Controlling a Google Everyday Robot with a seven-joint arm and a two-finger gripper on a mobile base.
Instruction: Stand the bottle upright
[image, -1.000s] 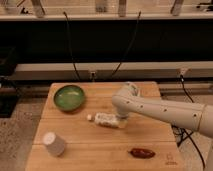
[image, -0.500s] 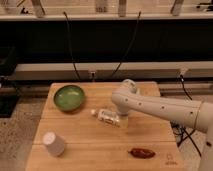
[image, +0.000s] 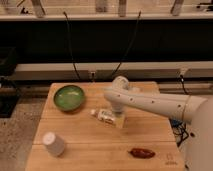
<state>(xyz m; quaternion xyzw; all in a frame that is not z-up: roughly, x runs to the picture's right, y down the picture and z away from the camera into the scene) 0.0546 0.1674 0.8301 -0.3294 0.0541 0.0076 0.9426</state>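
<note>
The bottle (image: 103, 116) is a small whitish cylinder with a pale label. It lies on its side near the middle of the wooden table (image: 85, 145), with its cap end pointing left toward the green bowl. My gripper (image: 117, 119) is down at the bottle's right end, at the tip of the white arm that reaches in from the right. Its jaws stand open around that end, and the arm's wrist hides the bottle's base.
A green bowl (image: 69, 96) sits at the table's back left. A white cup (image: 53, 143) stands at the front left. A dark reddish-brown item (image: 142, 153) lies at the front right, with a small dark mark on the table near the right corner. Black cables hang behind the table.
The bottle's cap end has shifted slightly up and to the right, and the bottle now lies a little askew. The gripper has stayed at the bottle's right end.
</note>
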